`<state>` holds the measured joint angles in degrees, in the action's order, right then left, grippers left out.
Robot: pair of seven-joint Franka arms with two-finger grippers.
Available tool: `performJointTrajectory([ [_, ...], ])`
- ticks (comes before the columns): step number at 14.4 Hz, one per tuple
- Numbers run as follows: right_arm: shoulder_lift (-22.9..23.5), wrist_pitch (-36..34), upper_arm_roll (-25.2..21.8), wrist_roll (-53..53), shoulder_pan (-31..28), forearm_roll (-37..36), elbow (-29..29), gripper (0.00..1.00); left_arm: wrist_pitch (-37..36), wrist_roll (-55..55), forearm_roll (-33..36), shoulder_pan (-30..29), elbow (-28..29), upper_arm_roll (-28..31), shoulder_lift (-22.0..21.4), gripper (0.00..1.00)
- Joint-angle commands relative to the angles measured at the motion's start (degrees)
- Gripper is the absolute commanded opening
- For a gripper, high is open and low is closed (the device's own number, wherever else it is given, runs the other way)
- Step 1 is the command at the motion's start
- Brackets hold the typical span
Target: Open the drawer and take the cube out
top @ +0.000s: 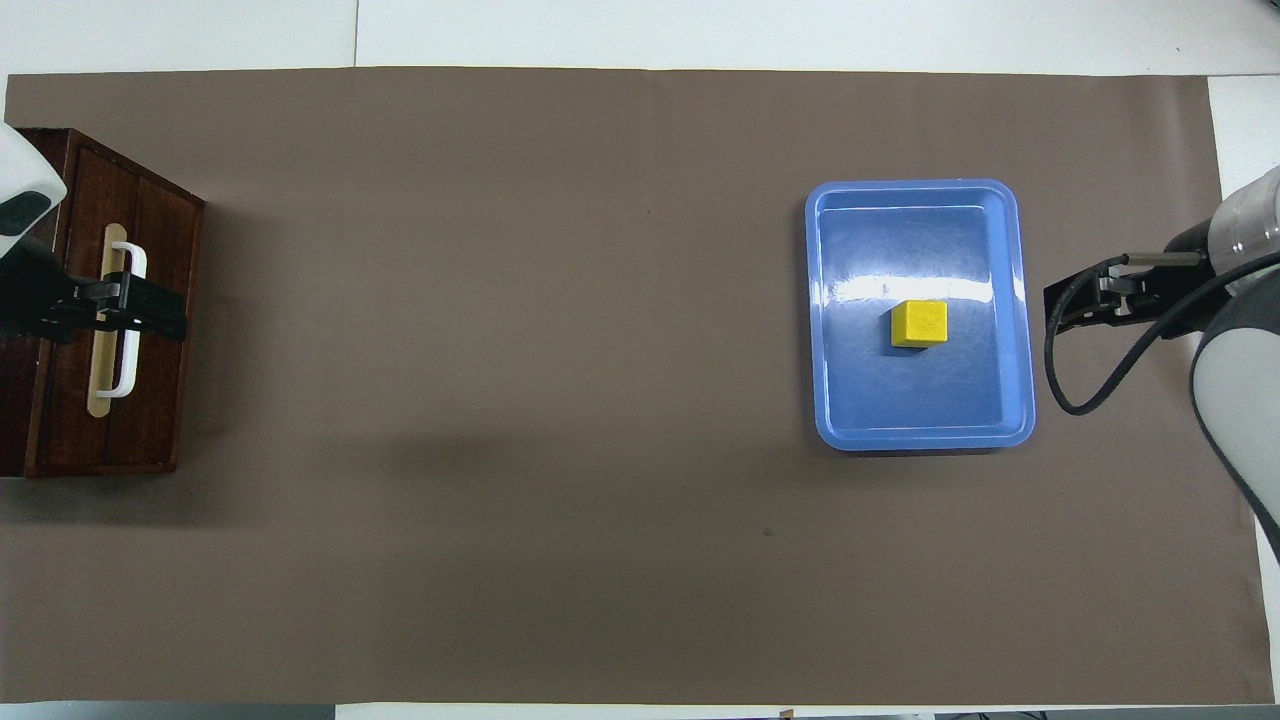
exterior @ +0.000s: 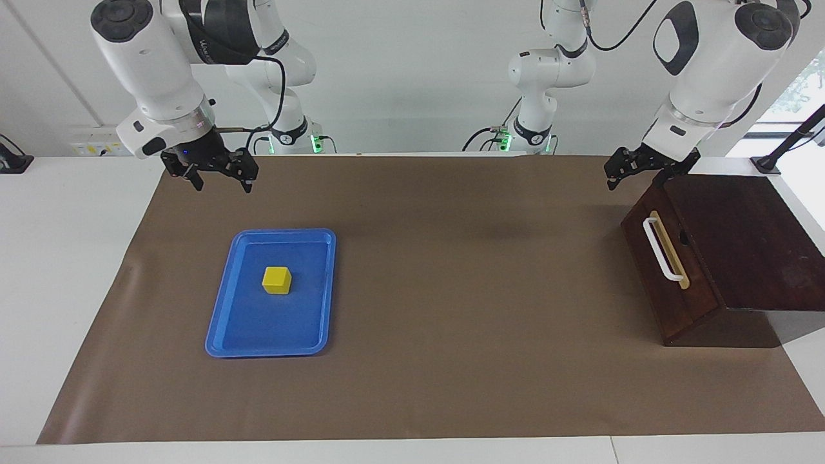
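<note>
**Two-arm table scene: drawer shut, cube resting in tray**

The yellow cube (exterior: 277, 280), a small solid block with sharp edges, sits near the middle of a flat blue plastic tray (exterior: 225, 309) with rounded corners and a raised rim. The tray lies on a matte brown paper mat (exterior: 451, 322) toward the right arm's end of the table, clear of every mat edge. The wooden box (exterior: 741, 232), dark brown with a flat top, stands at the mat's edge at the left arm's end. Its drawer (exterior: 664, 283) is closed; a white bar handle (exterior: 660, 248) on a tan strip runs along its front. A wide stretch of bare mat separates tray and box.

The right gripper (exterior: 220, 183) hangs with fingers apart and empty over the mat at the right arm's end, beside the tray, touching nothing. The left gripper (exterior: 635, 174) hangs with fingers apart and empty over the box's upper edge, above the drawer front. The white table (exterior: 64, 258) borders the mat on all sides.
</note>
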<state>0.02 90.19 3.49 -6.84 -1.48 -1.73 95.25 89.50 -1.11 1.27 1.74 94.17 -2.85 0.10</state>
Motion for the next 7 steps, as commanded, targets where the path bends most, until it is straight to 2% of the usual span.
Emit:
performJointTrajectory([
  [1, -0.37, -0.63, 0.46, 0.69, -1.5, -0.64, 0.72, 1.0, -0.03, 0.59, -0.66, -0.07, 1.01, 0.48, -1.07, 1.0],
  [7, -0.37, -1.5, 0.29, 0.34, -1.59, 3.22, 0.46, 1.0, -0.38, 0.32, -0.66, 0.36, 0.57, 0.39, -1.07, 1.0],
])
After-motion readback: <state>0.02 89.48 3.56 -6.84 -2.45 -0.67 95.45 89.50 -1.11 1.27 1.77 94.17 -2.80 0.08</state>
